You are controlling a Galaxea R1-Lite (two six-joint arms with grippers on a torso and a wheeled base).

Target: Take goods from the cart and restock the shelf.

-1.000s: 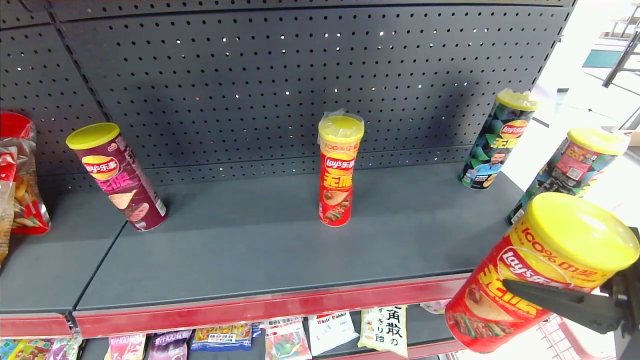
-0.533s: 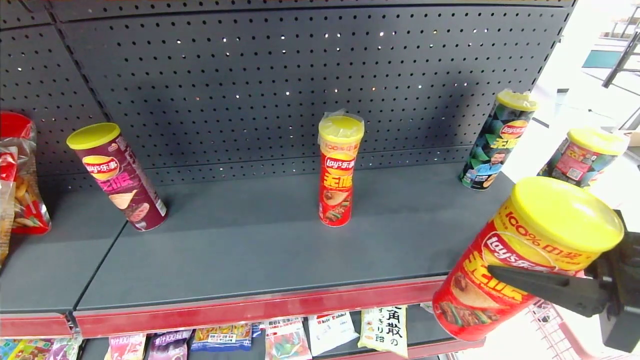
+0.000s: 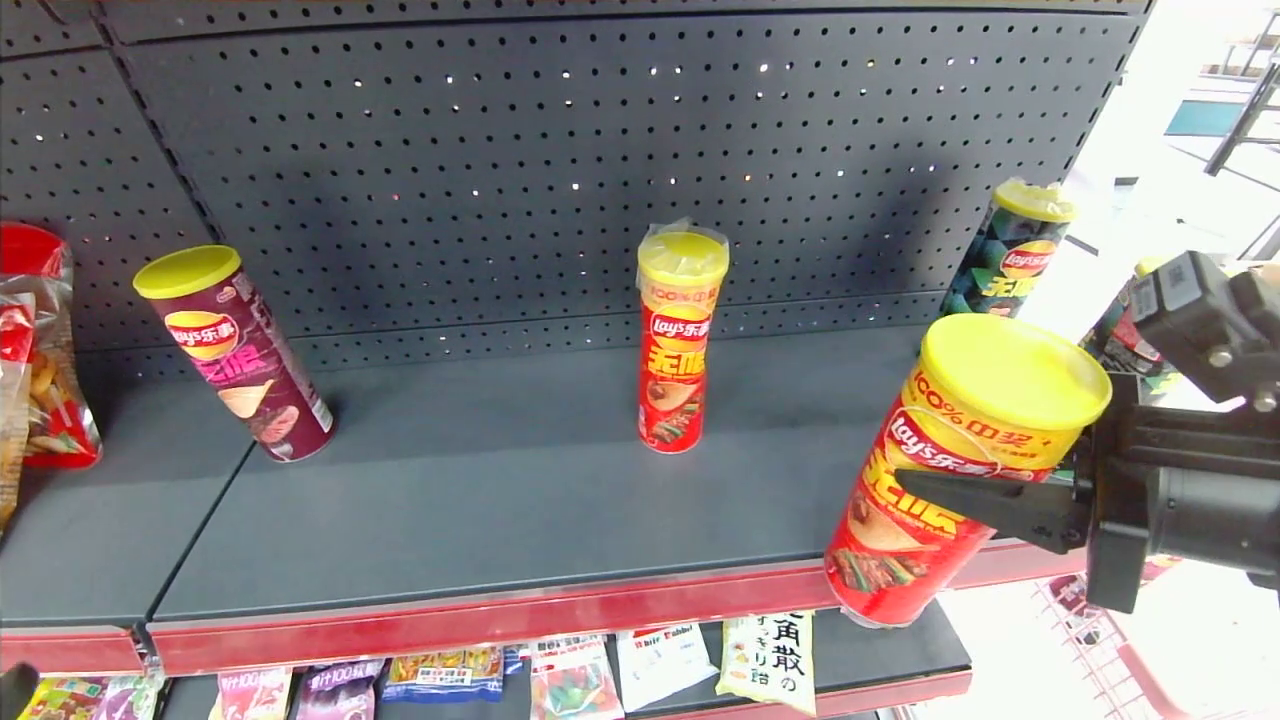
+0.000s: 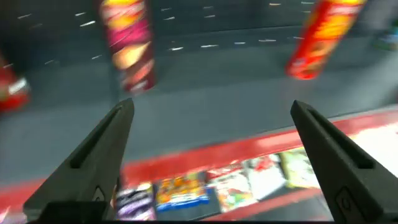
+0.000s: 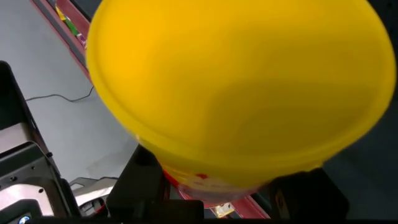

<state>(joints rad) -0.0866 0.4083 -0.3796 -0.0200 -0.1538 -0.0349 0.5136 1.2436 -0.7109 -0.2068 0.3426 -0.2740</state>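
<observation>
Now, on the far left, the left gripper (image 4: pixel 211 107) is in front of the shelf (image 3: pixel 520 490). Its two fingers are spread wide and hold nothing.

On the shelf, a bag (image 3: pixel 45 390) of snacks sits at the left end. Next comes a purple can (image 3: pixel 235 355), then a red can (image 3: pixel 678 345) in the middle. They stand well apart, with lots of bare shelf between them.

Over on the right, the right gripper (image 3: pixel 985 490) is squeezed around the held can (image 3: pixel 900 540), just under its yellow lid. This can leans a little. Its bottom hangs higher than the shelf's red edge (image 3: pixel 500 612) and is out in front of it, not over the shelf yet. Behind it, a green can (image 3: pixel 1012 250) stands at the back right corner. The cart (image 3: pixel 1110 665) peeks in at the bottom right.

What could go wrong? I think the can is high enough to clear the edge. If it comes down too soon, its bottom may bump the red edge and twist in the grip. It also leans, so if the fingers let go too soon, it may tip over and roll off. And if it swings too far back, it may knock down the green can.
</observation>
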